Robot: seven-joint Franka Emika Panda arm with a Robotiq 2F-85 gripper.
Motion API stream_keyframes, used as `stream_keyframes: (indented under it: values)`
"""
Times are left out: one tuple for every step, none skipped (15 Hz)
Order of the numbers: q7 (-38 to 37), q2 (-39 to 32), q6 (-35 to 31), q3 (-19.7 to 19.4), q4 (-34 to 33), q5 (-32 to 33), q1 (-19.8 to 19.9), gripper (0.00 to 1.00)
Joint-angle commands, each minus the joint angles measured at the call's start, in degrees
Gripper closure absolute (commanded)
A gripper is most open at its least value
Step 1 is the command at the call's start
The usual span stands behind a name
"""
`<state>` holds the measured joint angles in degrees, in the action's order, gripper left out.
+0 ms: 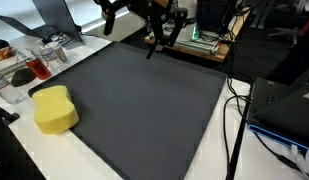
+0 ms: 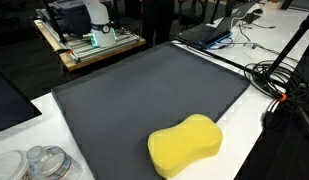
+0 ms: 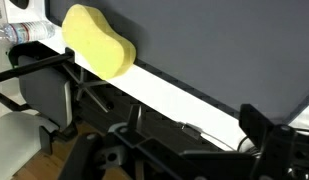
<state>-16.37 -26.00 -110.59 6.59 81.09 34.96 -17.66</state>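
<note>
— Starting at the left, what sits on the tabletop [image 1: 14,140]?

— Clear plastic containers [image 1: 39,62] at the left edge in an exterior view. Next comes a yellow sponge [image 1: 54,110], lying flat at the left corner of the dark mat [image 1: 144,100], with its outer side over the mat's border.

— Which way does the sponge run?

— It is peanut-shaped. In that view its long axis goes from upper left to lower right, along the mat's left edge. In the wrist view the sponge [image 3: 97,42] slants the same way beside a white strip of tabletop.

— And further right?

— The gripper [image 1: 162,38] hangs over the mat's near edge, well apart from the sponge. Its fingers [image 3: 264,125] are spread wide and grasp nothing. Cables [image 1: 234,120] trail down the right side.
</note>
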Motion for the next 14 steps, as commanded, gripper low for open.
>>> stream_keyframes:
  values:
    - [0.1, 5.8, -5.1, -0.7, 7.0, -5.2, 2.6, 0.00]
    - [0.4, 7.3, -7.1, -0.8, 9.2, -6.7, 3.5, 0.00]
    - [0.2, 9.3, -9.4, -1.2, 12.1, -8.0, 4.5, 0.00]
    - [0.6, 11.2, -11.9, -1.4, 14.8, -9.5, 5.6, 0.00]
    - [1.2, 13.1, -14.7, -1.5, 17.8, -11.0, 6.8, 0.00]
    - [1.8, 14.9, -17.1, -1.9, 20.3, -12.5, 8.0, 0.00]
    - [2.3, 16.8, -19.5, -2.3, 23.2, -13.6, 9.1, 0.00]
    - [3.0, 18.8, -21.7, -2.9, 26.0, -14.7, 10.5, 0.00]
    - [3.7, 20.8, -23.9, -3.4, 28.9, -15.9, 11.7, 0.00]
    - [5.2, 22.9, -26.0, -3.9, 31.8, -17.6, 13.0, 0.00]
    - [7.4, 24.9, -28.3, -4.4, 34.8, -20.3, 14.5, 0.00]
    - [9.2, 26.9, -29.5, -5.1, 37.6, -22.5, 15.7, 0.00]
    - [11.5, 28.5, -30.6, -5.9, 39.9, -24.7, 16.8, 0.00]
    - [13.0, 29.6, -30.8, -6.7, 41.5, -25.9, 17.6, 0.00]
